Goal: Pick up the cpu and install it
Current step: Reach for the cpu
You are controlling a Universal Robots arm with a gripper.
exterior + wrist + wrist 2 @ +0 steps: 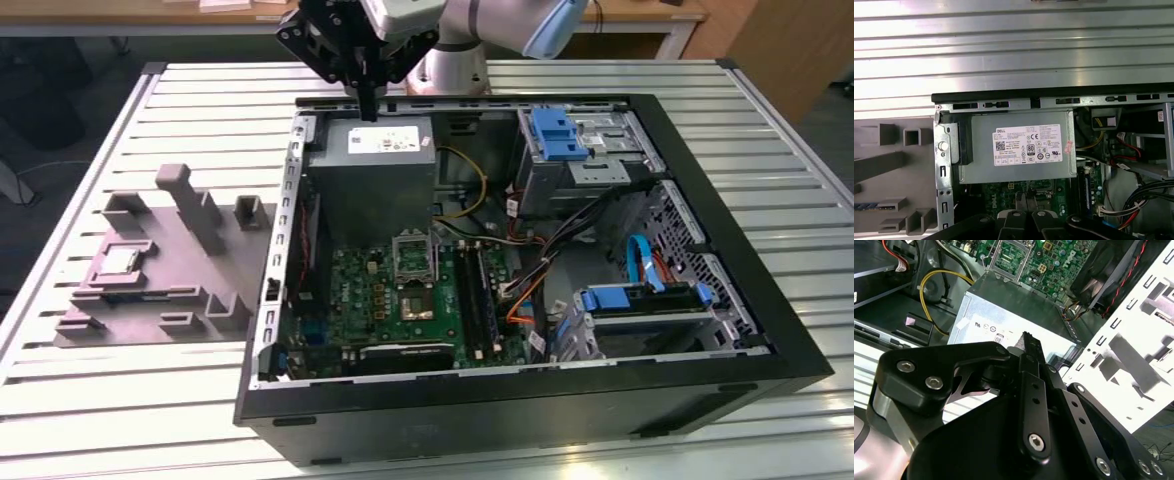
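The cpu (119, 262), a small pale square chip, lies in a recess of the grey fixture plate (160, 290) on the exterior view's left, outside the computer case (534, 400). My gripper (368, 108) hangs above the case's far wall, over the power supply (378, 165), far from the cpu. Its fingers point down, pressed together with nothing between them. In the second wrist view the gripper (1031, 342) tapers to one narrow tip. The motherboard's socket (414, 258) sits with its metal frame in the middle of the case floor.
The case stands open on a slatted metal table (107, 420). Drive cages with blue clips (558, 135), cable bundles (561, 260) and a second bay (641, 300) crowd the exterior view's right. Upright blocks (187, 200) rise from the fixture plate.
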